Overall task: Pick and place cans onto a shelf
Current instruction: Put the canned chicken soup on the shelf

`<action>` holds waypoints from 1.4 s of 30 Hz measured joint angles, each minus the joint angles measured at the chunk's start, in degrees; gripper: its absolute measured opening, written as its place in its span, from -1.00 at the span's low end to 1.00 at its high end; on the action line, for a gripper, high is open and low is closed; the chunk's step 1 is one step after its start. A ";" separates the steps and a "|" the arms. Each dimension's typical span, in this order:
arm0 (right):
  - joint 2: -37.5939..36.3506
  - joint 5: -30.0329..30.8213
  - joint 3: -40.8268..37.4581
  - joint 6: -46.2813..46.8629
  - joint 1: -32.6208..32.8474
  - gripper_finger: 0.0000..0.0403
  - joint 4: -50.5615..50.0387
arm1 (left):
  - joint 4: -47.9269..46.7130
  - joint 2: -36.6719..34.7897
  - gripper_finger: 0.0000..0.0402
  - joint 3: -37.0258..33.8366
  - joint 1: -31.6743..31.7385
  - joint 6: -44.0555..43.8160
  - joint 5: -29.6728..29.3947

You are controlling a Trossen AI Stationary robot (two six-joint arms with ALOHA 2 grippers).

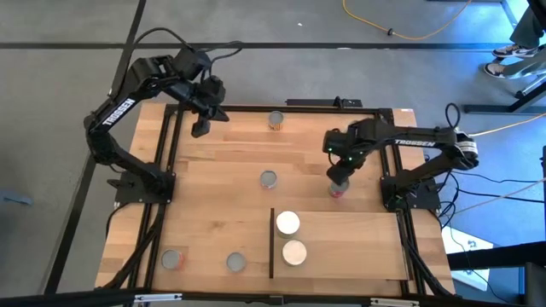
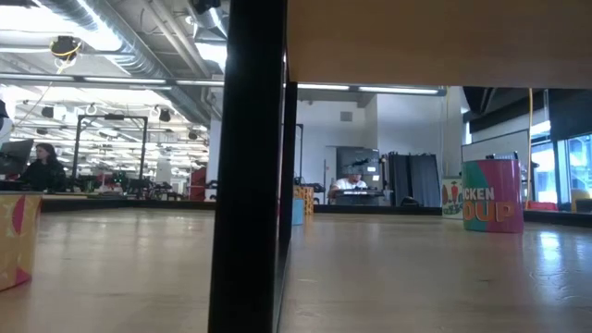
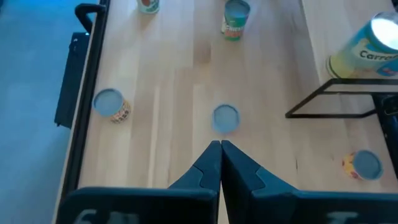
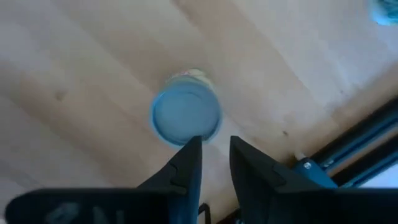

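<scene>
Several cans stand upright on the wooden tabletop: one at the far middle (image 1: 275, 120), one at the centre (image 1: 269, 178), a red-sided one (image 1: 339, 191) at the right, and two near the front left (image 1: 174, 259) (image 1: 235, 262). Two white-topped cans (image 1: 287, 223) (image 1: 294, 252) stand on the raised shelf (image 1: 358, 247) at the near right. My right gripper (image 4: 214, 152) points down above the red-sided can (image 4: 186, 115), its fingers a little open and over the can's rim. My left gripper (image 3: 219, 149) is shut and held high over the far left corner (image 1: 200, 128).
The shelf rests on black legs (image 2: 250, 166); its dark strip (image 1: 271, 243) faces the table's middle. Black frame rails (image 1: 166, 170) run along both table sides. In the low view a pink soup can (image 2: 492, 194) stands at the right. People sit in the room behind.
</scene>
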 joint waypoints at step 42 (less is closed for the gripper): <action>0.72 -5.35 -18.16 -18.54 -4.01 -0.58 17.23 | 1.22 0.59 -1.00 0.00 0.20 -3.04 -0.70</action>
